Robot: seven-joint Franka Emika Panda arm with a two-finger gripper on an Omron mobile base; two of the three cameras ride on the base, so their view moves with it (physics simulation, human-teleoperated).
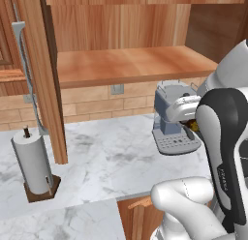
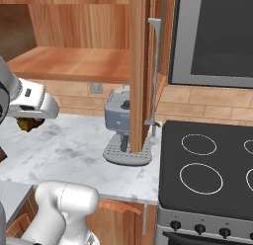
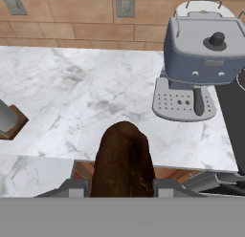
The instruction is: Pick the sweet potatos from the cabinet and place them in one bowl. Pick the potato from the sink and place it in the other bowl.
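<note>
My gripper (image 3: 122,186) is shut on a dark olive-brown sweet potato (image 3: 123,155), which stands up between the two finger tips. It hangs above the front edge of the marble counter (image 3: 72,97). In the left base view the gripper (image 1: 192,121) sits in front of the coffee machine, a bit of the sweet potato (image 1: 194,124) showing under the hand. In the right base view the sweet potato (image 2: 28,123) hangs under the hand at the far left. Behind and above is the cabinet (image 1: 131,65), its plank shelf (image 2: 74,63) bare.
A grey coffee machine (image 1: 174,123) (image 2: 121,120) (image 3: 201,64) stands on the counter by the wall. The cabinet door (image 1: 48,74) (image 2: 138,66) is swung open, edge-on. A paper towel roll (image 1: 34,164) stands at the left. A black stove (image 2: 207,165) lies to the right.
</note>
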